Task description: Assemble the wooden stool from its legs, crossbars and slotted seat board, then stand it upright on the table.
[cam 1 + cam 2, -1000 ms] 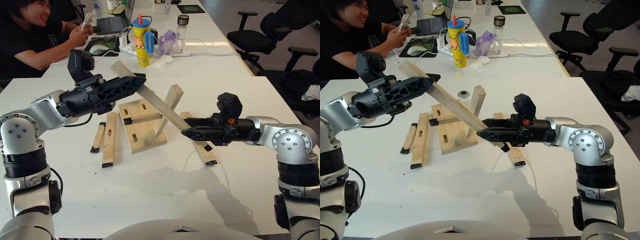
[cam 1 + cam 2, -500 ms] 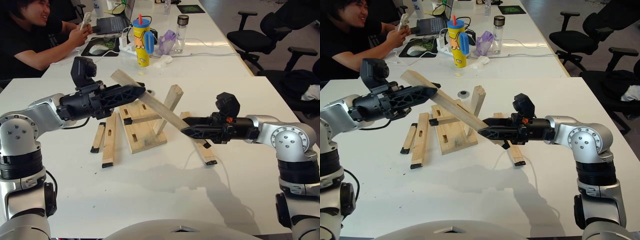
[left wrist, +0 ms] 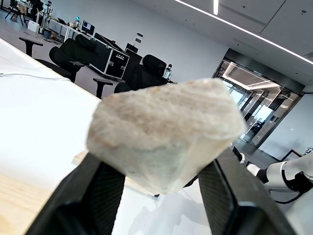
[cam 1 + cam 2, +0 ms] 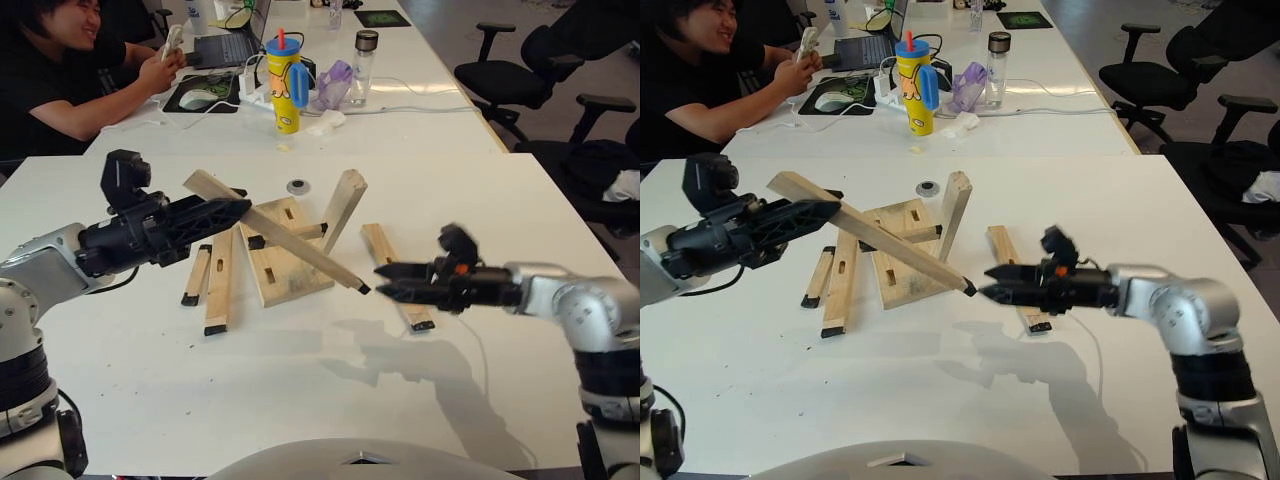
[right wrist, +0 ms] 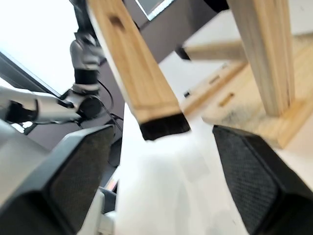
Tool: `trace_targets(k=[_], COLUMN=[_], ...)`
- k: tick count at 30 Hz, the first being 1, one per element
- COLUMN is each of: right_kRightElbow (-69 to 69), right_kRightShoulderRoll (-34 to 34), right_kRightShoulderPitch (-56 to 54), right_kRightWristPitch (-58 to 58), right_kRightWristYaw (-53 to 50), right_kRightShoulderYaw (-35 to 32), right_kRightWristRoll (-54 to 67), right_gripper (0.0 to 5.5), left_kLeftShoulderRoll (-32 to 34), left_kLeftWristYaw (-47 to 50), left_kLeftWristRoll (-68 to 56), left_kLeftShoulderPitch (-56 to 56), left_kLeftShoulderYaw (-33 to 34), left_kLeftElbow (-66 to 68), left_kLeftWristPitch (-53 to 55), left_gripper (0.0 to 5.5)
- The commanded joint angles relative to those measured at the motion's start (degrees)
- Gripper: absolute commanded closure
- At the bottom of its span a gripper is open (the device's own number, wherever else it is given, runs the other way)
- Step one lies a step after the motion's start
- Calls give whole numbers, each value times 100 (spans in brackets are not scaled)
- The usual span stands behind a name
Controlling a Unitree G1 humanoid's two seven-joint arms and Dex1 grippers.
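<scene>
Now the long leg (image 4: pixel 290 247) is held by the left gripper (image 4: pixel 228 210) alone, clamped at its upper end. The black-capped foot has been released by the right gripper (image 4: pixel 385 281), which is drawn back just off the tip with fingers parted and empty. The leg has been lowered and slants across the seat board (image 4: pixel 283 282); seating it in a slot is judged still outstanding.

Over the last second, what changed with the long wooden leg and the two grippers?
The right gripper let go of the long leg, opened and drew back to the right. The left gripper, still clamped on its upper end, carried it left and lower. The seat board, the upright leg and the loose pieces stayed put.
</scene>
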Motion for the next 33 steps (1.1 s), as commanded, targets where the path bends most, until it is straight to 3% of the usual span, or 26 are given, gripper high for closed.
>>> trace_targets(k=[1,8,14,26,33], right_kRightElbow=[-322,459,1178,1865,901], right_kRightShoulderRoll=[355,1433,2084,2111,1799], right_kRightShoulderPitch=[283,166,-143,-702,-496], right_kRightWristPitch=[-457,-1274,-1813,-2198,-1444], right_kRightWristYaw=[-423,-1434,-1861,-1914,-1323], right_kRightShoulderYaw=[501,1253,1472,913,807], right_kRightWristRoll=[-583,-1799,-2453,-2852,-2327], right_gripper=[178,178,178,178,178], left_kLeftShoulderRoll=[632,1399,1796,990,698], left_kLeftWristYaw=[-566,-1798,-2621,-2177,-2093], left_kLeftWristRoll=[250,1444,2386,2730,2947], left_kLeftShoulderPitch=[200,201,-291,-597,-257], left_kLeftShoulderYaw=[190,-82,-443,-186,-249], left_kLeftElbow=[156,923,1901,2356,1938], left_kLeftWristPitch=[108,-303,-867,-1248,-1501], left_gripper=[342,342,342,342,342])
